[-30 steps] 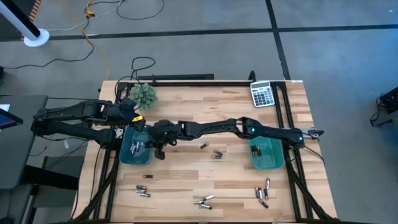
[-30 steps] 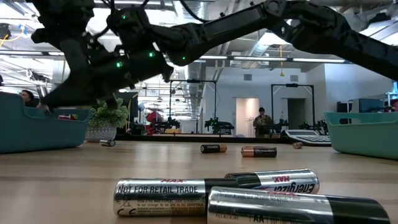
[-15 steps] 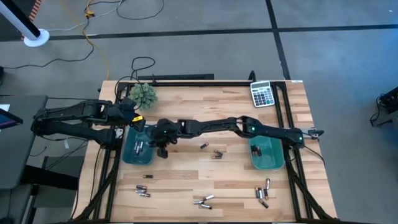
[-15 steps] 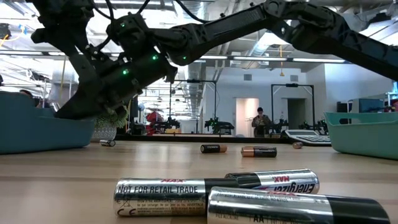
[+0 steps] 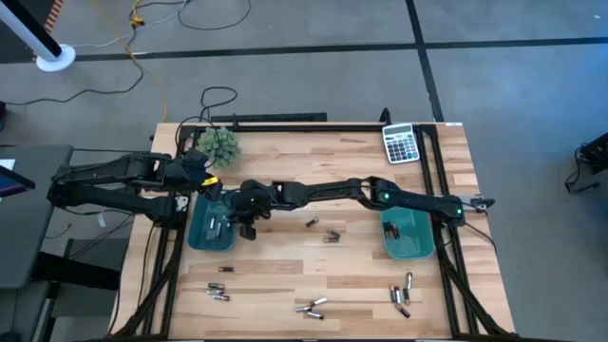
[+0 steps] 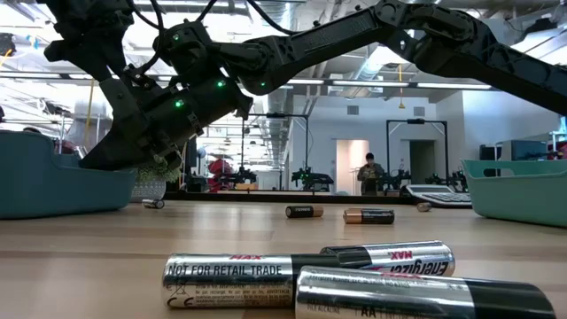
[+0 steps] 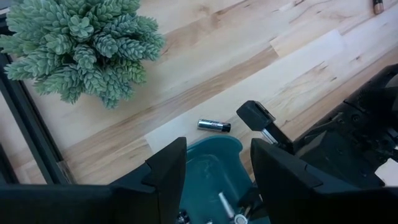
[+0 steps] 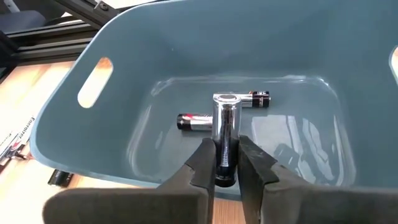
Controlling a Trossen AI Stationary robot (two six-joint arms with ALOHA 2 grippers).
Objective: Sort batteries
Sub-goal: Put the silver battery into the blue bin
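The right gripper [image 8: 225, 163] has moved over the left teal bin [image 5: 211, 226] at nine o'clock, its fingers loosening around a silvery battery [image 8: 224, 132], probably mid-release. The left gripper [image 7: 217, 171] hovers apart.

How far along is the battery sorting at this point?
Done: two batteries lie in the left bin. In hand: the right gripper holds a silver battery over that bin. Left: loose batteries scattered across the table.

"NOT FOR RETAIL TRADE" on near battery [image 6: 235, 281], "Energizer MAX" on battery behind [image 6: 390, 258]
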